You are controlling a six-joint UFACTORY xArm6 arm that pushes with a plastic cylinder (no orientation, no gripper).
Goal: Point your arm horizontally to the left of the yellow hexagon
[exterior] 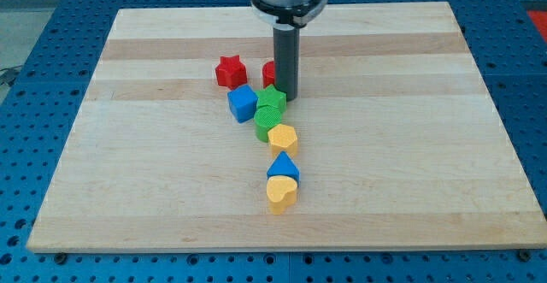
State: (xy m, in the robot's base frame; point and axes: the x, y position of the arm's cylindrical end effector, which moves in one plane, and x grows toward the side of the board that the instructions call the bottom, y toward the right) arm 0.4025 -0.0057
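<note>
The yellow hexagon (pixel 283 138) is sitting near the board's middle, touching the green cylinder (pixel 264 126) on its upper-left side, with the blue triangle (pixel 283 167) and yellow heart (pixel 281 193) lying toward the view's bottom. My tip (pixel 285 98) is standing above the hexagon against the green star (pixel 272 100), partly hiding the red cylinder (pixel 269 71); no jaws exist on this rod. The approach step is judged under way: the next move is calling for a detour around the blue cube (pixel 243 103) and red star (pixel 229 71) to the bare board left of the hexagon.

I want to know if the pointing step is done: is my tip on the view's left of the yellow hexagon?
No, my tip sits toward the view's top of the yellow hexagon, beside the green star.
</note>
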